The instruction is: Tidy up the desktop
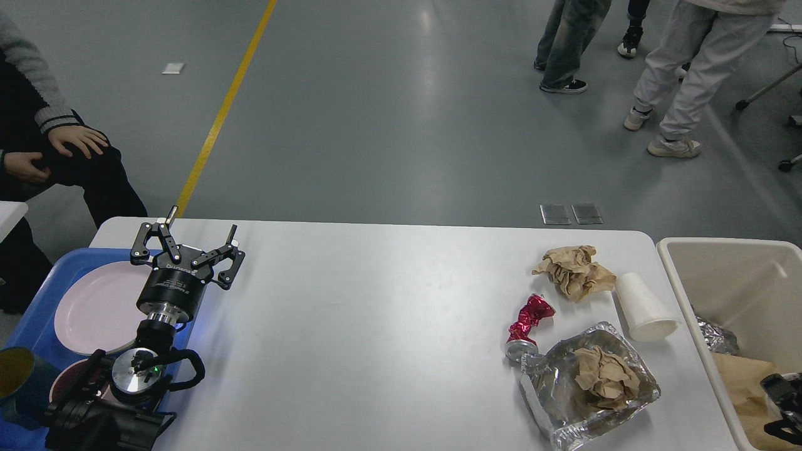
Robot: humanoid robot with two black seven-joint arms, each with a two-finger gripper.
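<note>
The white desktop point(376, 300) carries litter at its right end: a crumpled brown paper point(573, 269), a white paper cup point(645, 307) lying on its side, a crushed red can point(529, 321) and a foil tray point(639, 401) with a brown paper wad inside. My left gripper point(200, 225) hovers open and empty over the desk's far left, by the blue tray. A dark tip of my right gripper point(780, 401) shows at the bottom right over the beige bin; its fingers cannot be made out.
A blue tray point(37, 294) at the left edge holds a pink plate point(94, 307), a pink bowl point(66, 382) and a teal cup point(15, 382). The beige bin point(720, 275) right of the desk holds foil and brown paper. A seated person is at far left; others stand beyond.
</note>
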